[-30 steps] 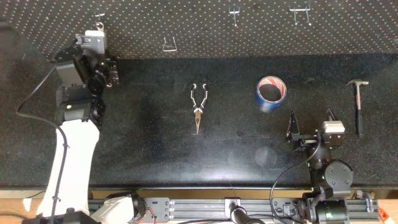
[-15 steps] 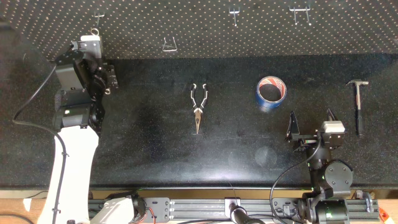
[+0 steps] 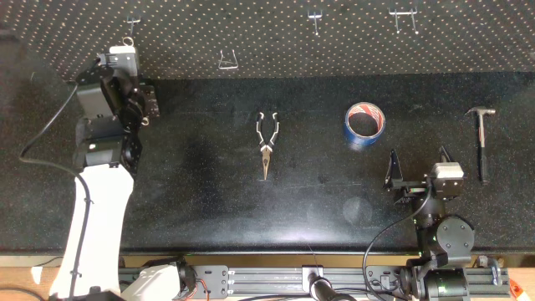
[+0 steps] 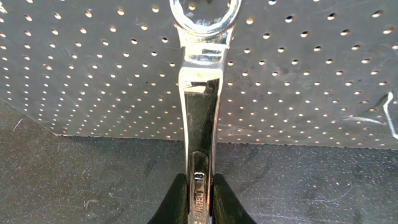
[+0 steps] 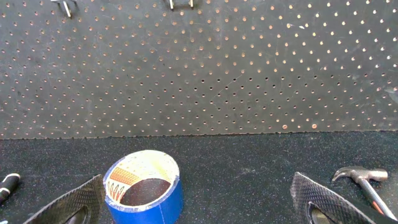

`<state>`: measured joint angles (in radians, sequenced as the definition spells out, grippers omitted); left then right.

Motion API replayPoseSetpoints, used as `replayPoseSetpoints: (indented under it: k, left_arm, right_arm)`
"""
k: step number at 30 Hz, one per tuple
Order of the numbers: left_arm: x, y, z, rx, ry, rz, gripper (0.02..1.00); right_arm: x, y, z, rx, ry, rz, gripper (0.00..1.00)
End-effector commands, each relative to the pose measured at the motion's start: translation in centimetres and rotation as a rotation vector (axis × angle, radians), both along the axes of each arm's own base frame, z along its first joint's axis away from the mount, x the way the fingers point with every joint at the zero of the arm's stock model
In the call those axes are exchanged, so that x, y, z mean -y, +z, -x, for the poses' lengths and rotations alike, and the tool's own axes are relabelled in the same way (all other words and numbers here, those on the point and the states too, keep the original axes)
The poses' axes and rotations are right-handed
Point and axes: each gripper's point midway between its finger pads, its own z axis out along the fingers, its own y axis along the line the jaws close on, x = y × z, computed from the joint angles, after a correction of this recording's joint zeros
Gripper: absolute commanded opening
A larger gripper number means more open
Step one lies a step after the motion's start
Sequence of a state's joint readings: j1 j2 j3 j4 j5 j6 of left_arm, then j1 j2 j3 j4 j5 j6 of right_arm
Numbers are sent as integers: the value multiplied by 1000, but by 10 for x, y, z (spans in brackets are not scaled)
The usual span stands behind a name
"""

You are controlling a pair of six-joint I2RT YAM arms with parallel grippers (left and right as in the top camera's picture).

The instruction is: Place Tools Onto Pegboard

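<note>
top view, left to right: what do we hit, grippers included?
wrench held in the left gripper → pliers → blue tape roll → right gripper, open → hammer

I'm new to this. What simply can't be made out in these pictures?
Wrench ring end: cut off by the left wrist view's edge, so whether it is on a hook is unclear.
Wrench lower handle: hidden inside the left claw, left wrist view.
Hammer handle: cut off by the right wrist view's edge.
</note>
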<state>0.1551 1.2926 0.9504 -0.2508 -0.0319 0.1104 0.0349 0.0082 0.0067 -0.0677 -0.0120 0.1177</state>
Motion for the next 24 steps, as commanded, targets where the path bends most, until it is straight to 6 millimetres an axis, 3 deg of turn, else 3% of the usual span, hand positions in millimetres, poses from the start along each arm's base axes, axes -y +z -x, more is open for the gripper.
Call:
replayPoseSetpoints:
  k: [1, 12, 14, 16, 19, 21, 24]
  left_arm:
    - [-5, 1, -10, 30, 25, -13, 29]
    - [-9, -22, -37, 36, 24, -14, 31]
    - [-10, -24, -44, 53, 24, -16, 69]
    - [-11, -25, -50, 70, 24, -18, 194]
    - [-11, -20, -54, 96, 23, -25, 770]
    - [-16, -11, -50, 109, 49, -43, 998]
    - [-15, 17, -31, 134, 60, -52, 996]
  right_arm:
    - [1, -2, 0, -3, -8, 11, 976]
    - [1, -2, 0, -3, -8, 11, 976]
    - [1, -2, 0, -3, -8, 11, 976]
    - [1, -2, 0, -3, -8, 11, 976]
    - [1, -2, 0, -3, -8, 11, 976]
    - [1, -2, 0, -3, -8, 11, 976]
    - [1, -2, 0, -3, -8, 11, 976]
